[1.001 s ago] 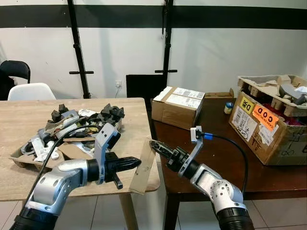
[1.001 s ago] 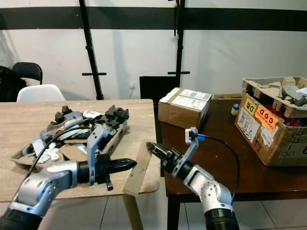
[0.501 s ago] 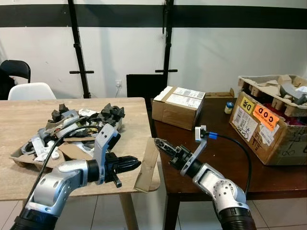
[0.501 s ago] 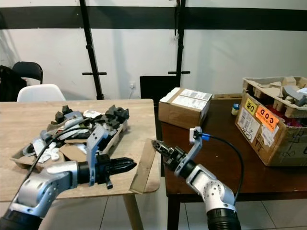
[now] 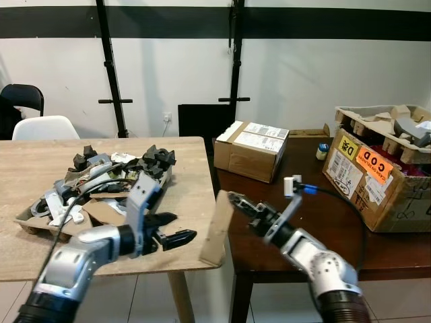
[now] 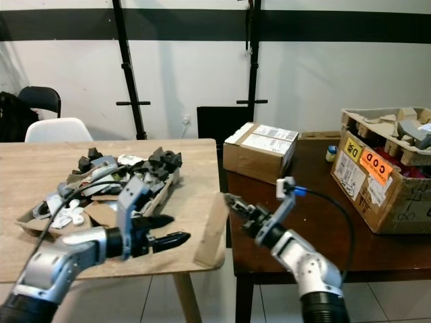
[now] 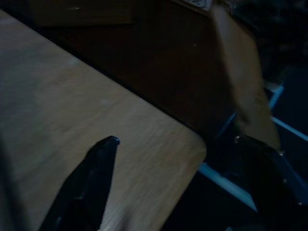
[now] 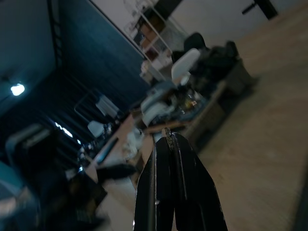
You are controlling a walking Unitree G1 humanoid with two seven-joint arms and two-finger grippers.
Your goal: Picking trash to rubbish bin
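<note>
Bare wood table [image 5: 27, 252] front edge open for passing, junk pile [image 5: 101, 182] crowding its middle, cardboard strip [image 5: 215, 229] blocking the gap beside the dark table [image 5: 337, 222], 2 boxes, small box [image 5: 250, 149] and large box [image 5: 377, 171], at its back and far side

Both silver arms were raised forward at about the same height, forearms angled inward so the two grippers pointed toward each other. The left gripper [image 5: 176, 230] had its two black fingers spread apart, one above the other. The right gripper [image 5: 234, 198] had its fingers [image 8: 169, 192] pressed flat together, tips pointing up and to the left.
</note>
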